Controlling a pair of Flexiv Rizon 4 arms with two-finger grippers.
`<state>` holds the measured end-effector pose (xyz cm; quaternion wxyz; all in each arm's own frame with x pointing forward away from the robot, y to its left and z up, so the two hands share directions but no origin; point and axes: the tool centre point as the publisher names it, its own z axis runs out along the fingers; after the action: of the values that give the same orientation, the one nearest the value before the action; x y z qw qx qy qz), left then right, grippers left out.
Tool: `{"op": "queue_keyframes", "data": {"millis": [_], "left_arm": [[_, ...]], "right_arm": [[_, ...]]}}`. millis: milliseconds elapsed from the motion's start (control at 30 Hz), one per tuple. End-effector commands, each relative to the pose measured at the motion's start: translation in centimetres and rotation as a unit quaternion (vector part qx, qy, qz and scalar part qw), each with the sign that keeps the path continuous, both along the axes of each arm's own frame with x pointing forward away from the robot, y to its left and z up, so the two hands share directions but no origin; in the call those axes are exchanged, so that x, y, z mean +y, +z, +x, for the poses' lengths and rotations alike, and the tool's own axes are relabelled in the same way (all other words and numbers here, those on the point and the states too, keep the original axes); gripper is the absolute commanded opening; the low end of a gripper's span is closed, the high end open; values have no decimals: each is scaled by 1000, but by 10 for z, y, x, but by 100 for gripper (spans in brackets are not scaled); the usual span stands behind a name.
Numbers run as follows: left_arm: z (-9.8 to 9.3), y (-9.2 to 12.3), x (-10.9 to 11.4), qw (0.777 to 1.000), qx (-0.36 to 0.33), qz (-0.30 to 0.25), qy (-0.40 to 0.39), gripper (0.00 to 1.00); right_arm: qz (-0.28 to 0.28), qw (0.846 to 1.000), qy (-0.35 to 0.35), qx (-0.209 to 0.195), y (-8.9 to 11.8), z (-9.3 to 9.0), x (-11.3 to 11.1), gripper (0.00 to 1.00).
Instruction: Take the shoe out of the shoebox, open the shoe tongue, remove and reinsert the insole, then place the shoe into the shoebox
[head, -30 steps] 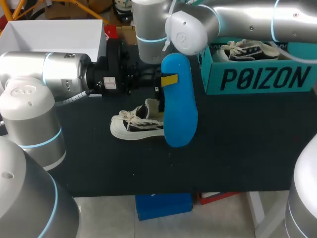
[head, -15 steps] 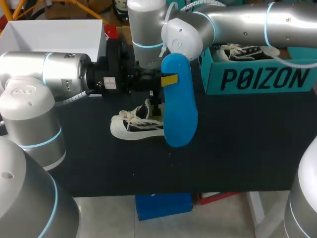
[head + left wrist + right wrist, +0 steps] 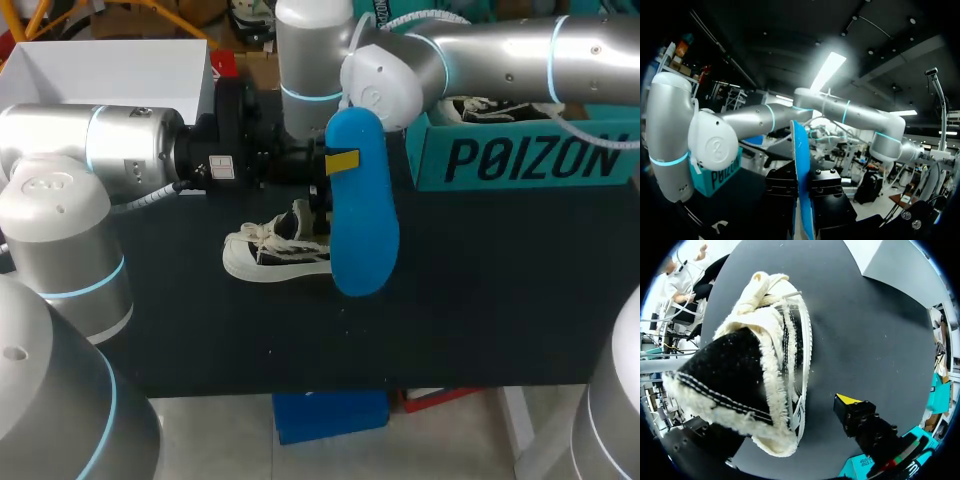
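Shifted slightly rightward, the right arm [image 3: 480, 60] hangs over the white-and-black shoe [image 3: 275, 255] on the dark desk [image 3: 480, 290], right fingers [image 3: 847, 401] spread with the one visible yellow tip clear of it, while the left fingers [image 3: 342, 160] clamp the blue insole [image 3: 362, 230] upright high above the desk.

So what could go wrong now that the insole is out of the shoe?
The left jaws pinch the blue insole only near one end, so it may swing or slip. The right arm reaches across to the shoe, close to the insole; a bump could knock it loose.
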<state>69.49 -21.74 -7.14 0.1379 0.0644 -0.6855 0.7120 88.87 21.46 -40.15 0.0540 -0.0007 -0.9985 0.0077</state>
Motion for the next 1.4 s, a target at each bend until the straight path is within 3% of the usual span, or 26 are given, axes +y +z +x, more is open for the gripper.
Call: {"op": "queue_keyframes", "data": {"millis": [33,1033,1233,1400], "left_arm": [[-1,-1,-2,1000,0,0,4,0],[-1,-1,-2,1000,0,0,4,0],[-1,-1,-2,1000,0,0,4,0],[-1,-1,-2,1000,0,0,4,0]], "right_arm": [[24,1000,-1,1,-8,-1,-1,0],[25,1000,-7,11,-9,2,-1,0],[15,998,-45,-29,-4,13,-7,0],[18,996,-71,-46,18,16,-14,0]]}}
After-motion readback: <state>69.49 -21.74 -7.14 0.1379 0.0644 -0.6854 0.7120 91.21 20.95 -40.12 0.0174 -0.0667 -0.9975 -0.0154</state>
